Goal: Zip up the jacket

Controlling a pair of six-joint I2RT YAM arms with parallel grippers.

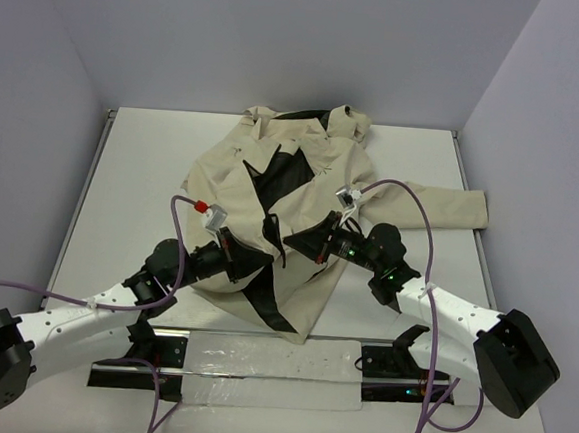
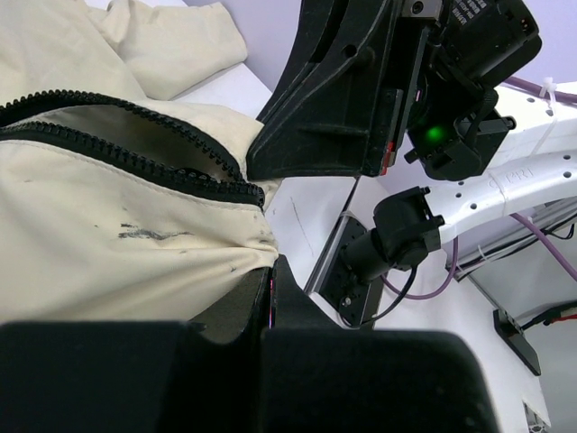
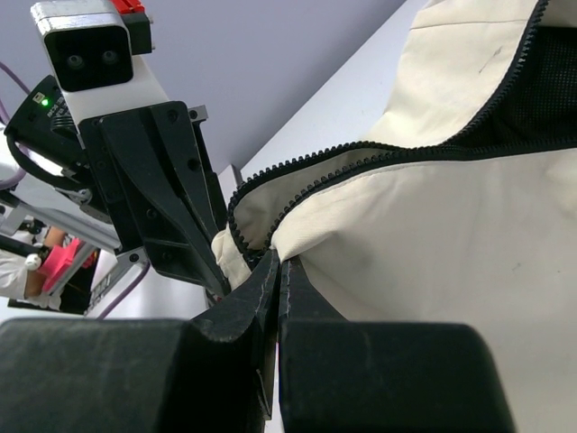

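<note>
The beige jacket [image 1: 313, 168] lies on the white table [image 1: 141, 185], front open, black lining showing, hood at the far side. My left gripper [image 1: 264, 247] and right gripper [image 1: 292, 243] meet tip to tip at the jacket's lower front. In the left wrist view the left gripper [image 2: 270, 275] is shut on beige fabric just below the dark zipper teeth [image 2: 135, 153], with the right gripper [image 2: 343, 117] close above. In the right wrist view the right gripper [image 3: 280, 266] is shut on the fabric edge where the zipper teeth [image 3: 379, 149] end. The zipper slider is hidden.
One sleeve [image 1: 441, 203] stretches right toward the table's edge. A black rail with a clear plate [image 1: 268, 360] runs along the near edge between the arm bases. Purple cables [image 1: 412, 191] loop over both arms. Walls close in at the left, back and right.
</note>
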